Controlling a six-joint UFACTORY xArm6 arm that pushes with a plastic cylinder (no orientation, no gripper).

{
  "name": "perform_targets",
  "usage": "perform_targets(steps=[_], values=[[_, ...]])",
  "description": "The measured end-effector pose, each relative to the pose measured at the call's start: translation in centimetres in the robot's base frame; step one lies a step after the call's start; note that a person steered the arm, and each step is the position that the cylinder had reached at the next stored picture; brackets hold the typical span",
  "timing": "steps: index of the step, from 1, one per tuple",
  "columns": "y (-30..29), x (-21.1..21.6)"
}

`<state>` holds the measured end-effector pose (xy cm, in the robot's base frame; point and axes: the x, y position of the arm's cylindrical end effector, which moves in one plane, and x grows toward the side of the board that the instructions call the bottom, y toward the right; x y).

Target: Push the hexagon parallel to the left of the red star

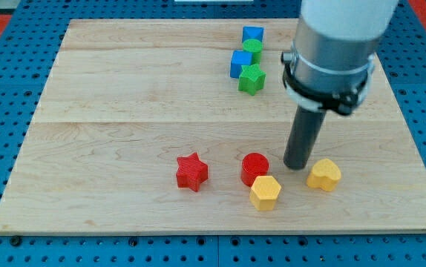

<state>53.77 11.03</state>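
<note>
The task's object, the yellow hexagonal plastic block [266,193], lies near the view's bottom edge of the pale wooden board [124,96], touching or all but touching the lower right of the red cylindrical plastic block [254,168], with the red star-shaped plastic block [192,172] further toward the view's left. My tip [296,166] rests on the board between the red cylinder and the yellow heart-shaped plastic block [323,175], up and to the right of the hexagon and not touching it. The arm carries no hand, only a bare rod, so there is nothing to spread or close. Risks, as judged: the hexagon must travel leftward past the star, and both red blocks lie close to that route; a push from the present side would likely drive the hexagon into the cylinder or carry the cylinder along. A contact off the hexagon's centre could spin it aside, perhaps toward the board's bottom edge, which is near. A glancing touch on the star would shift the reference itself. Count: two red blocks, two yellow blocks, one blue cube and one blue triangular block, one green star [251,78] and one green round block [253,49]; eight in all.
</note>
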Motion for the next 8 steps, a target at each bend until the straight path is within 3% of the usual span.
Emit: perform_targets(steps=[1, 2, 4, 6, 7, 8], values=[[-1.0, 3.8], [-6.9, 4.2], [-8.8, 1.8], [-16.3, 5.8], [-12.7, 8.1], [-15.5, 8.1]])
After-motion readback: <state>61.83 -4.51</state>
